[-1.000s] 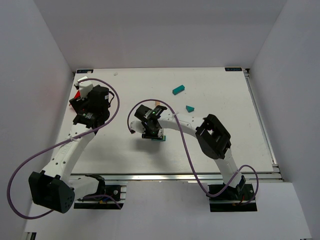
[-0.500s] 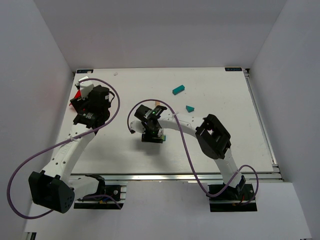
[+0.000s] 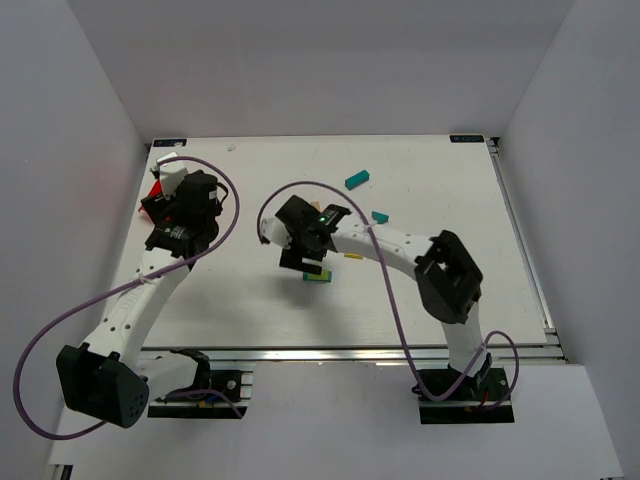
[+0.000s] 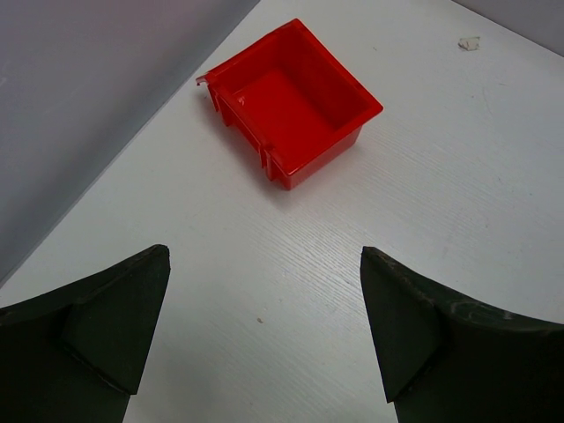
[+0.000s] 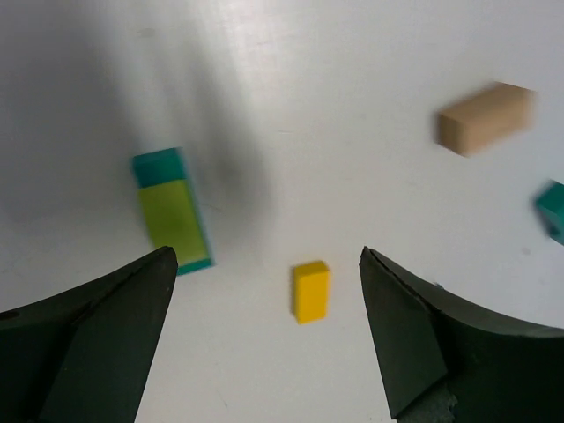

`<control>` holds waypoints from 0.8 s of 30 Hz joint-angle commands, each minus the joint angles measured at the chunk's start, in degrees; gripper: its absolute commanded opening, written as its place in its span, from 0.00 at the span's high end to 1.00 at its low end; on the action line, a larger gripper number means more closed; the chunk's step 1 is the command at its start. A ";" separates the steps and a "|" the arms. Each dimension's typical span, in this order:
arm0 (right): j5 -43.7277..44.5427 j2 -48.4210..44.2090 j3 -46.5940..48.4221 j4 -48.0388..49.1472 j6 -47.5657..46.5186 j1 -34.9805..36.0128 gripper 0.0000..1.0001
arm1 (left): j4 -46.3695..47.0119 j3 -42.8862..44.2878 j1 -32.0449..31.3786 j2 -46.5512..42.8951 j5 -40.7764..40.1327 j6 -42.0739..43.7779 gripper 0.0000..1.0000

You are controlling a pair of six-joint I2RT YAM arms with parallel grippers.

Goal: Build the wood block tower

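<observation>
Two stacked blocks, yellow-green on teal, make the wood block tower (image 5: 172, 211), lying left of centre toward the desk's (image 3: 450, 300) near edge, long axis roughly parallel to it. Right tool (image 5: 266, 264) hovers over it, jaws apart; left tool (image 4: 264, 256) likewise spread.

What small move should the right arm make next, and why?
Probably move the right gripper away toward the teal block on the far side of the desk. Its jaws stand open and empty, and the started tower, yellow-green on teal, waits beside it for another piece.
</observation>
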 commanded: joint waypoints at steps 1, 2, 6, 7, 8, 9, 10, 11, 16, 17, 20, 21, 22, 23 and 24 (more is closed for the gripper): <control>7.68 -10.26 -1.79 14.30 7.16 -4.08 0.11 | 1.45 1.45 0.62 -1.84 3.24 0.20 0.02; 8.73 -10.70 -0.75 15.30 9.46 -6.00 0.11 | 1.71 1.45 0.62 -1.58 4.38 0.29 0.02; 17.58 -6.43 8.45 12.77 27.54 -10.93 0.10 | 1.63 2.15 0.62 -0.17 6.41 0.55 0.02; 19.79 -4.57 11.36 8.84 32.46 -11.90 0.11 | 1.37 2.42 0.62 0.01 6.68 0.38 0.02; 21.29 -2.03 14.87 5.32 43.30 -13.91 0.11 | 1.36 2.77 0.62 0.27 7.03 0.38 0.02; 22.88 4.17 24.39 1.02 48.63 -14.97 0.11 | 1.45 2.77 0.62 0.36 7.81 0.29 0.02; 23.24 7.45 29.80 -3.46 53.73 -16.12 0.11 | 1.71 2.86 0.62 0.36 8.34 0.38 0.02; 23.77 10.88 34.81 -11.25 62.57 -18.22 0.11 | 1.89 2.86 0.62 0.27 8.78 0.73 0.02; 15.35 16.89 34.81 -7.04 75.29 -23.85 0.14 | 2.07 2.42 0.19 -0.08 8.44 0.82 0.02; 14.55 17.07 33.55 -5.89 77.14 -25.17 0.14 | 2.24 2.25 0.19 -0.08 8.44 0.91 0.02; 13.49 21.27 37.92 -5.18 80.23 -26.49 0.11 | 2.59 1.81 0.01 0.18 8.52 1.08 0.02; 13.05 23.90 39.94 -4.91 80.06 -26.67 0.11 | 2.51 1.63 0.01 0.27 8.44 1.08 0.02; 13.05 24.71 41.52 -4.56 80.32 -26.85 0.11 | 2.51 1.54 -0.08 0.45 8.35 1.08 0.02; 13.22 24.97 41.97 -3.86 80.67 -27.29 0.11 | 2.42 1.54 -0.08 0.62 8.44 1.08 0.02; 13.57 24.63 40.76 -2.72 81.19 -27.55 0.11 | 2.42 1.54 -0.17 0.62 8.44 1.08 0.02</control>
